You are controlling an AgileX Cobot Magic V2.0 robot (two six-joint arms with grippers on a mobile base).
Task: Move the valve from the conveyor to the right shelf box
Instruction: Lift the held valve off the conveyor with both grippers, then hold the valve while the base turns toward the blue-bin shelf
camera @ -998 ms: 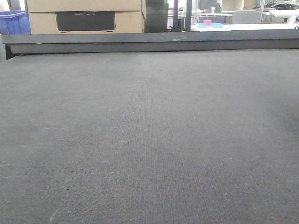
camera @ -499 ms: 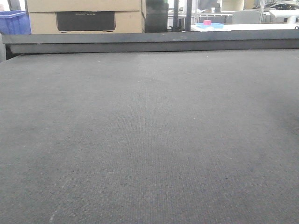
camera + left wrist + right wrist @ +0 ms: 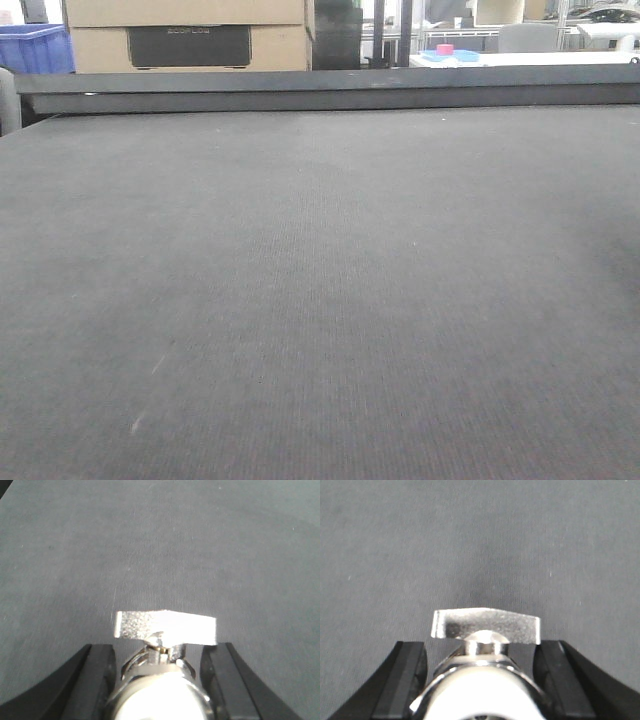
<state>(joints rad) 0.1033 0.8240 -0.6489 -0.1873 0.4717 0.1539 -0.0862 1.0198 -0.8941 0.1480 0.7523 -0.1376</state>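
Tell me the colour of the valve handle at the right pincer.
Shiny silver valve handle, clearest in the right wrist view.

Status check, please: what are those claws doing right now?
Left gripper shut on valve. Right gripper shut on second valve. Belt beneath bare; nothing in the way.

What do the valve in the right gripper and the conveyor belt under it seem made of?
The valve looks like bright polished metal, perhaps chromed or stainless: its flat handle and rounded body throw hard glints. The conveyor looks like matte dark grey woven or felt-like fabric: fine weave lines, no shine.
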